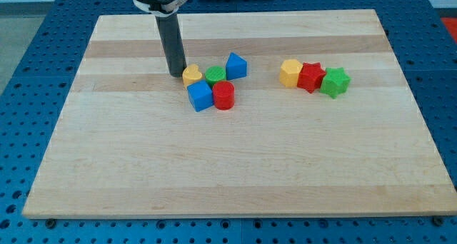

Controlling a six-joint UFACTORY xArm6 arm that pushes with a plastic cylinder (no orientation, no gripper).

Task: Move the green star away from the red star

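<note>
While my tip (176, 74) sits at the view's left edge of the nearer cluster, touching or just beside the yellow heart (191, 75), the task's things lie well apart from it, over at the view's right. The green star (334, 81) is the rightmost of a tight row of three, w/ the red star (311, 77) pressed against its left side and a yellow hexagon-ish block (290, 73) touching the red star on the far side. Judging by that row, the green star has open wood to its right and below, so a push from the left or from above would part it from the red star w/o dragging the neighbour; the tip would need to come in btw. the two stars, which are in contact, so that gap is tight. Nr. the tip the cluster holds the yellow heart, a green block (215, 75) of round-ish shape, a blue block (236, 65) toward the view's top, a blue cube (200, 96) and a red cylinder (223, 95) toward the bottom, all touching or nearly so. No gripper on this arm, just the rod, so nothing spread or pinching to report. No containers in view: no tray, bowl or bin, only the wooden board (235, 173) bearing all blocks, and nothing sits inside anything. Task looks not yet started.
</note>
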